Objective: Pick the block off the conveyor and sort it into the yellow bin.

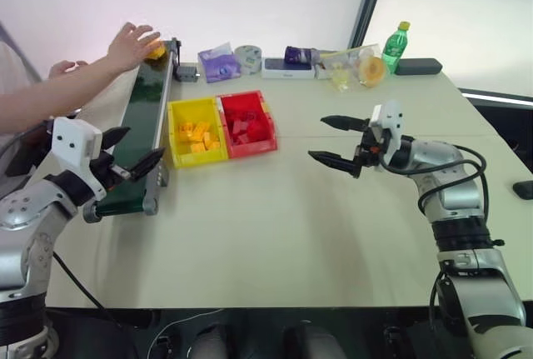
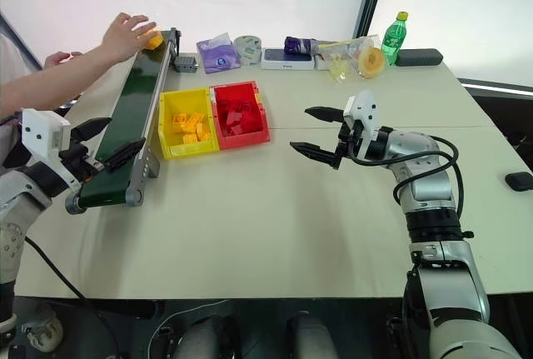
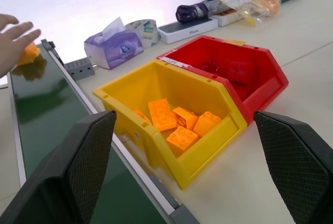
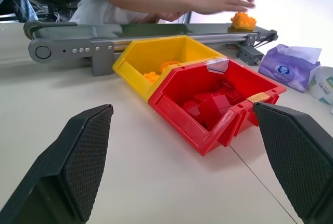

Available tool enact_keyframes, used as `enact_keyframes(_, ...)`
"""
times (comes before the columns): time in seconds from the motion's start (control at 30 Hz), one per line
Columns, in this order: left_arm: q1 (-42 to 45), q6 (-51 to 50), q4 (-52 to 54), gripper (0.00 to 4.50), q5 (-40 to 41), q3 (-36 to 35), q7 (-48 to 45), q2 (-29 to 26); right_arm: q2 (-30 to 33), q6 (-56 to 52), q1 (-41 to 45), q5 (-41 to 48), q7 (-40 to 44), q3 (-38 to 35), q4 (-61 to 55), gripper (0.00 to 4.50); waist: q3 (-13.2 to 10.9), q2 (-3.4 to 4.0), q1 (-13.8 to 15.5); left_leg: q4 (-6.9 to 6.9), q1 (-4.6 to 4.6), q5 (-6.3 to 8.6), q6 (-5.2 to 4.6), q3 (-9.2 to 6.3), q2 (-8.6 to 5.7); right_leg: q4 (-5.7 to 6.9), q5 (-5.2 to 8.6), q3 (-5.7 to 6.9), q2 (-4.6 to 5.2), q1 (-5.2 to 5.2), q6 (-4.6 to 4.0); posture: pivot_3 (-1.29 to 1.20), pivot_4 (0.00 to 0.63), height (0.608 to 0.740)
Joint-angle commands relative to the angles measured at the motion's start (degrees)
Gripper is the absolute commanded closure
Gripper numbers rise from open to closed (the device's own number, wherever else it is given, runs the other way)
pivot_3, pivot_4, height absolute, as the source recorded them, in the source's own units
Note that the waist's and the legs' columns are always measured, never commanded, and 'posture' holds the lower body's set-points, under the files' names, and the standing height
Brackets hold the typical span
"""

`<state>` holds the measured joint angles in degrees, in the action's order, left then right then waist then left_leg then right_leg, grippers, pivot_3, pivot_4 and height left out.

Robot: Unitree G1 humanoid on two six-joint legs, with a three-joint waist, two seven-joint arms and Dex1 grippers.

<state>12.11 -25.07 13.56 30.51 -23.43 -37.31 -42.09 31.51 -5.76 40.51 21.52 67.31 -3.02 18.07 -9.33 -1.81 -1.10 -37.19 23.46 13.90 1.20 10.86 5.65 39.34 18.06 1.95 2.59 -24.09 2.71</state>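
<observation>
One studded block [image 4: 242, 20], glossy belt [image 1: 141, 138]

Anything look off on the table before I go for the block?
Only one thing: a person's hand is just above the block at the conveyor's far end. Both bins sit upright, nothing is spilled.

Pale table [image 1: 275, 234], conveyor [image 1: 143, 138], yellow bin [image 1: 176, 157], red bin [image 1: 265, 138], perhaps tissues [image 1: 219, 64]
</observation>
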Motion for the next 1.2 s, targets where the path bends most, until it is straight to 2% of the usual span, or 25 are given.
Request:
enact_keyframes(0.03,0.9,1.8,1.3,0.05,1.4,-1.8,-0.8,0.1,0.0,0.9,0.4,0.7,0.1,-0.6,-1.7,0.00,0.0,0.00,0.0,0.00,0.00,0.00,0.00,0.00,0.00,0.00,0.00,0.00,0.00,0.00,0.00,0.00,0.150,0.740)
enact_keyframes(0.3,0.4,1.4,1.1,0.05,1.5,-2.9,0.2,-0.1,0.1,0.8,0.6,0.6,0.3,-0.5,-1.7,0.00,0.0,0.00,0.0,0.00,0.00,0.00,0.00,0.00,0.00,0.00,0.00,0.00,0.00,0.00,0.00,0.00,0.150,0.740)
enact_keyframes(0.73,-7.4,3.9,3.6,0.05,1.8,-9.0,0.8,0.6,-0.1,0.7,1.0,0.6,0.6,-0.4,-1.1,0.00,0.0,0.00,-0.1,0.00,0.00,0.00,0.00,0.00,0.01,0.00,0.00,0.00,0.00,0.00,0.00,0.00,0.150,0.740)
enact_keyframes(0.97,-16.2,7.1,8.8,0.05,0.4,-16.8,6.4,5.6,-0.3,0.9,1.2,0.6,0.8,-0.4,-0.8,0.00,0.0,0.00,-0.1,0.01,0.00,0.00,0.00,-0.01,0.03,0.00,0.00,-0.01,0.01,-0.01,-0.01,0.00,0.150,0.740)
enact_keyframes(1.2,-20.8,8.7,12.4,0.05,-1.3,-19.7,13.3,11.1,-1.0,1.2,1.7,0.4,0.9,0.0,-0.2,0.00,0.0,-0.01,0.0,-0.02,-0.01,0.01,-0.02,-0.03,0.00,-0.01,0.00,-0.01,0.05,0.04,-0.01,0.00,0.150,0.740)
